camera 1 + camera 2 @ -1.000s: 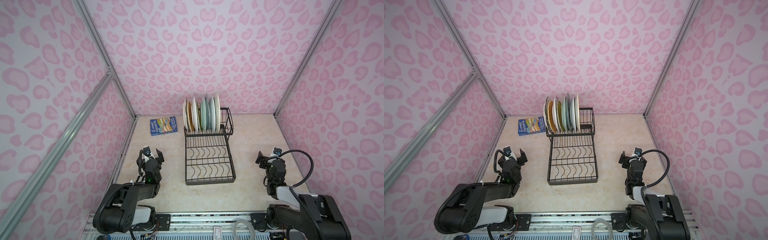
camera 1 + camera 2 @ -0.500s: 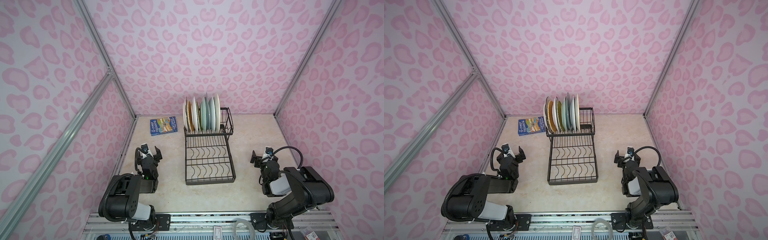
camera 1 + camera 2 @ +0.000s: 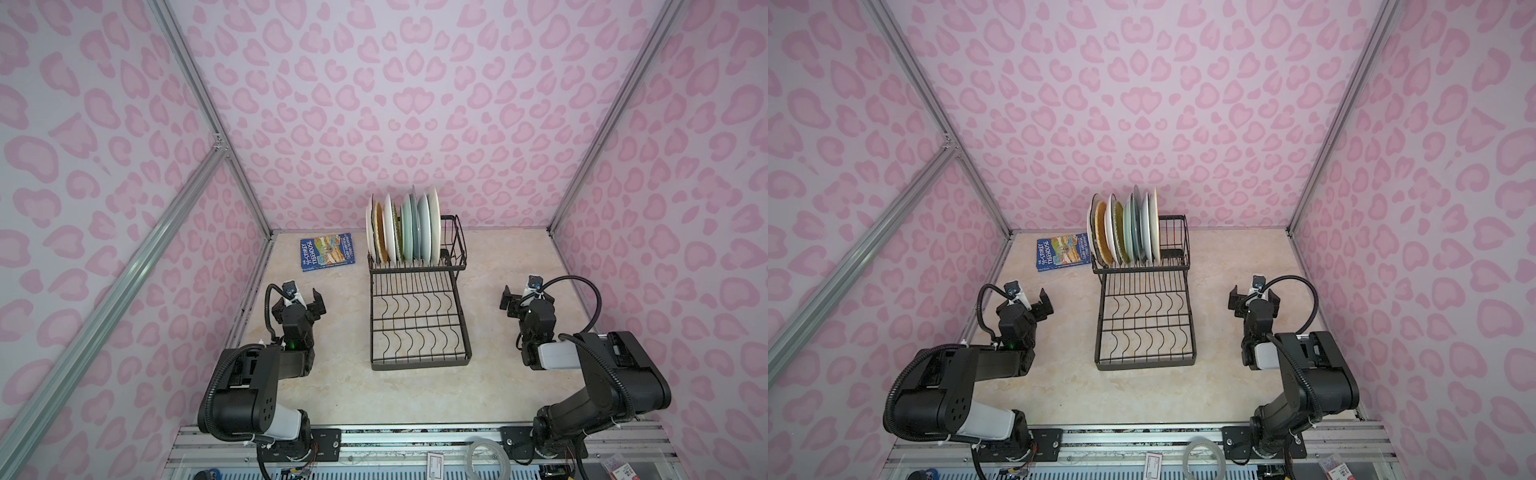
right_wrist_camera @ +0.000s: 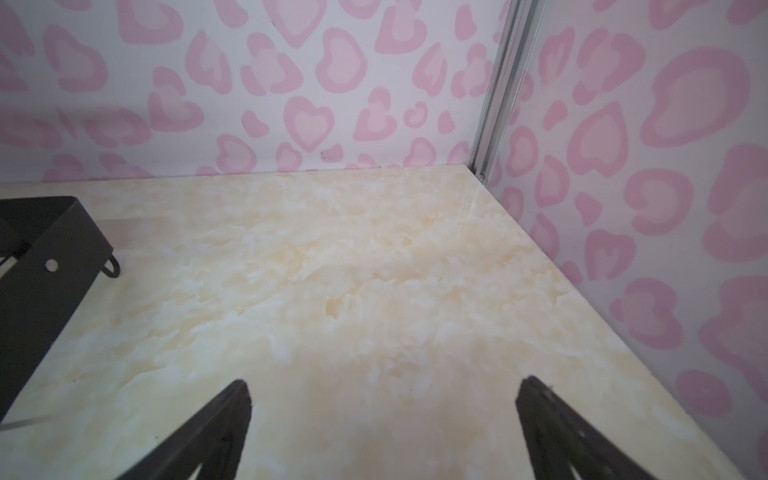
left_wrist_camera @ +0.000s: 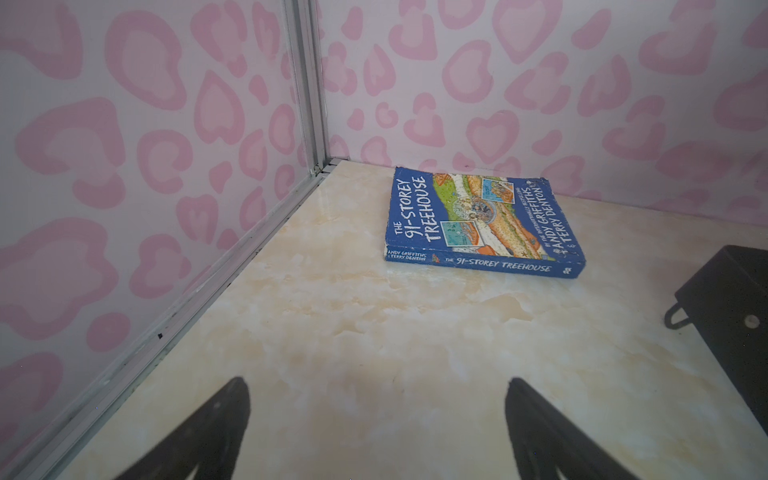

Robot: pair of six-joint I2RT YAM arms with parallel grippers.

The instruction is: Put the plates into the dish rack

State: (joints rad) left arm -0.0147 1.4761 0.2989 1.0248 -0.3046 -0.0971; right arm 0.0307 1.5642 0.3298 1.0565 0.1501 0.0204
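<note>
Over marbled tabletop (image 3: 415, 395), both arms fold low, left gripper (image 5: 376, 380) and right gripper (image 4: 384, 380) spread wide, empty.

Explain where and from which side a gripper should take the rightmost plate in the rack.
Probably grip the rightmost plate by its top rim, coming straight down, jaws astride its thickness. It stands on edge in the dish rack; wires cage its lower part and a grey-blue plate crowds its left.

Cream marbled worktop (image 3: 415, 395), sparsely laid.
Carrying a black dish rack (image 3: 420, 365) centrally and a blue book (image 3: 327, 252) flat just beside.
</note>
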